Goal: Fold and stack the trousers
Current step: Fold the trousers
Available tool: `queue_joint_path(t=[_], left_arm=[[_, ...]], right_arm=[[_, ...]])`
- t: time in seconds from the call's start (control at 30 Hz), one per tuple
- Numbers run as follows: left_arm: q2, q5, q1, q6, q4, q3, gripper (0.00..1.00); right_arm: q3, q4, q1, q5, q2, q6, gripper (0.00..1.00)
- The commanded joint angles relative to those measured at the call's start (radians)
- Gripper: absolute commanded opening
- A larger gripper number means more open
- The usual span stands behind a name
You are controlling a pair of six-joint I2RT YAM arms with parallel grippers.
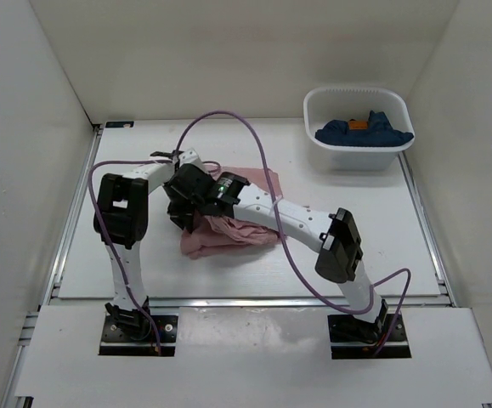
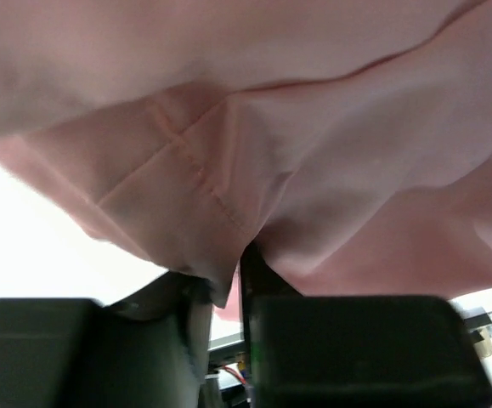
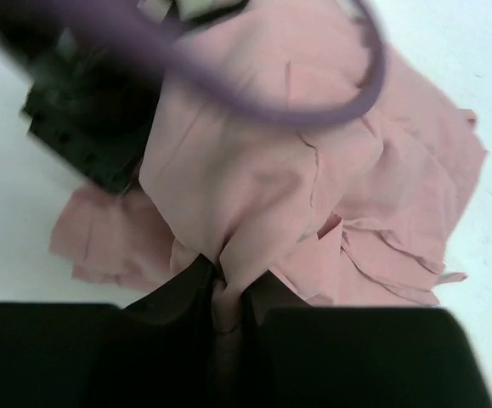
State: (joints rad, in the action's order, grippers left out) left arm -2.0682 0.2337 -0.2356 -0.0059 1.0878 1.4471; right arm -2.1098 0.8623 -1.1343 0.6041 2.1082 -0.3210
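While left claw [image 2: 229, 293], right claw [image 3: 229, 285] pinch them, trousers [image 1: 229, 240] run near-left to far-right.

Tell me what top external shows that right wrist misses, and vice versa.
Only the top external view shows the white tub at the far right, holding a dark blue garment. Only the right wrist view shows the right gripper pinching a fold of the trousers. Both show the trousers bunched on the table and a purple cable.
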Motion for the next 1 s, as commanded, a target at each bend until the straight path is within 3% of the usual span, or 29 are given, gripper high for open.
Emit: queue_joint_path(t=[0.0,0.03,0.07,0.13,0.17,0.2,0.37,0.47,0.5,0.57,0.6,0.7,0.73,0.8,0.83,0.97], left_arm=[[0.063,-0.01,0.07,0.006,-0.055,0.012,0.32],[0.063,-0.01,0.087,0.006,-0.055,0.012,0.36],[0.072,-0.01,0.123,0.006,-0.055,0.022,0.39],[0.072,-0.01,0.159,0.006,-0.042,0.022,0.49],[0.072,0.001,0.189,0.006,-0.032,0.033,0.64],[0.072,0.012,0.205,0.006,-0.032,0.033,0.69],[0.097,-0.042,0.312,0.006,-0.009,0.102,0.74],[0.155,-0.14,0.332,0.006,0.0,0.185,0.77],[0.177,-0.166,0.319,0.006,0.0,0.203,0.77],[0.247,-0.201,0.288,0.006,0.0,0.246,0.77],[0.27,-0.201,0.265,0.006,0.0,0.246,0.77],[0.362,-0.023,0.147,0.006,0.027,0.193,0.79],[0.382,0.062,0.119,0.006,0.037,0.092,0.79],[0.41,0.072,0.066,0.006,0.014,-0.031,0.77],[0.419,0.038,0.029,0.006,0.0,-0.142,0.75],[0.419,-0.044,-0.014,0.006,-0.104,-0.331,0.73]], right_arm=[[0.049,-0.126,-0.048,-0.148,0.004,0.111,0.24],[0.059,-0.137,-0.048,-0.179,-0.005,0.134,0.43],[0.044,-0.137,-0.048,-0.211,-0.005,0.148,0.82],[-0.005,-0.108,-0.048,-0.245,-0.005,0.184,0.93],[-0.05,-0.095,-0.048,-0.257,-0.005,0.194,0.98],[-0.064,-0.095,-0.048,-0.257,-0.02,0.194,0.98],[0.045,-0.158,-0.006,-0.192,-0.178,0.084,0.98],[0.213,-0.134,0.088,-0.191,-0.237,-0.034,0.82],[0.249,-0.112,0.114,-0.191,-0.237,-0.123,0.64],[0.364,-0.085,0.18,-0.227,-0.246,-0.185,0.44],[0.41,-0.101,0.197,-0.246,-0.261,-0.217,0.29],[0.603,-0.213,0.261,-0.344,-0.333,-0.28,0.12],[0.687,-0.244,0.302,-0.378,-0.346,-0.297,0.09],[0.76,-0.33,0.341,-0.459,-0.367,-0.341,0.05],[0.816,-0.351,0.373,-0.486,-0.367,-0.352,0.04],[0.93,-0.43,0.422,-0.569,-0.367,-0.383,0.01]])
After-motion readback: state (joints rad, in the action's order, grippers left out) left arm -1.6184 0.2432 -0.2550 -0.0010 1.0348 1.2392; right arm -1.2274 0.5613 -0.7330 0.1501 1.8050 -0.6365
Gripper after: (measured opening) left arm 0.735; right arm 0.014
